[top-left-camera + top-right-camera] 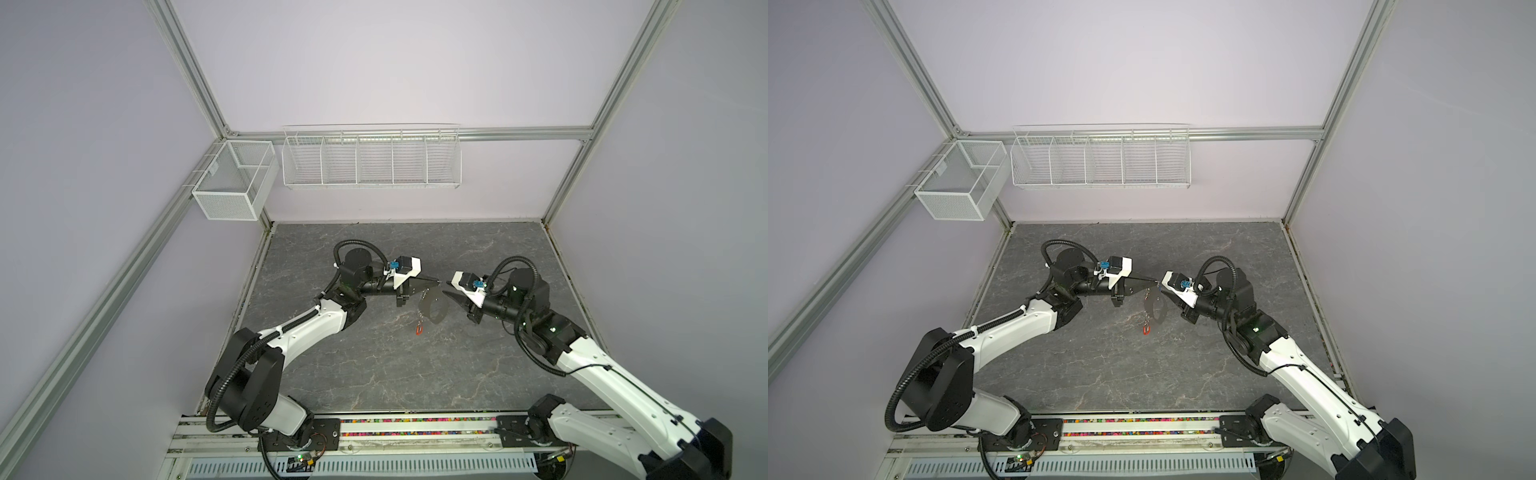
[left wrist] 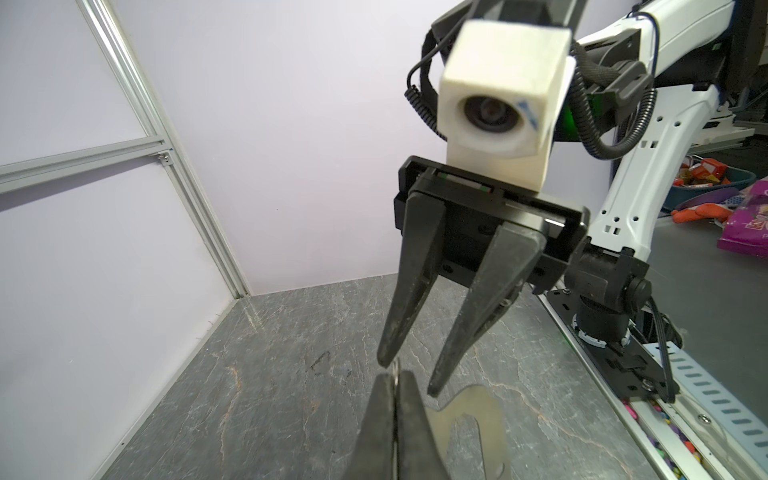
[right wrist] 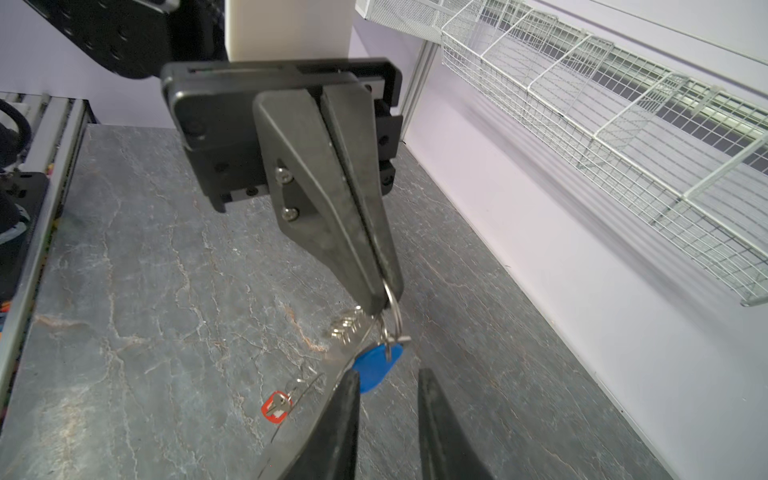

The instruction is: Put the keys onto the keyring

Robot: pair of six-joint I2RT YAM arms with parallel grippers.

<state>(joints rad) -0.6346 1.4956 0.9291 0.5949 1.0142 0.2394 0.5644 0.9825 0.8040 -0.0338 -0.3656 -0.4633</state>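
My left gripper [image 3: 382, 301] is shut on a metal split ring [image 3: 394, 307] of the keyring, held above the grey marble table [image 1: 374, 374]. A key's blue tag [image 3: 376, 365] hangs from that ring. The tan-grey crescent keyring [image 2: 478, 415] dangles below the left gripper [image 1: 436, 282] in both top views [image 1: 1156, 309]. Lower still, on a small chain, is the key with the red tag [image 1: 419, 329] [image 3: 276, 407]; I cannot tell whether it touches the table. My right gripper [image 3: 387, 372] is open, nothing between its fingers, its tips just short of the blue tag and facing the left gripper [image 2: 395, 374].
A long white wire basket [image 1: 372, 160] hangs on the back wall and a white mesh box [image 1: 232, 183] on the left wall, well above the table. The arms' base rail [image 1: 415, 428] runs along the front edge. The two grippers nearly touch tip to tip at mid-table.
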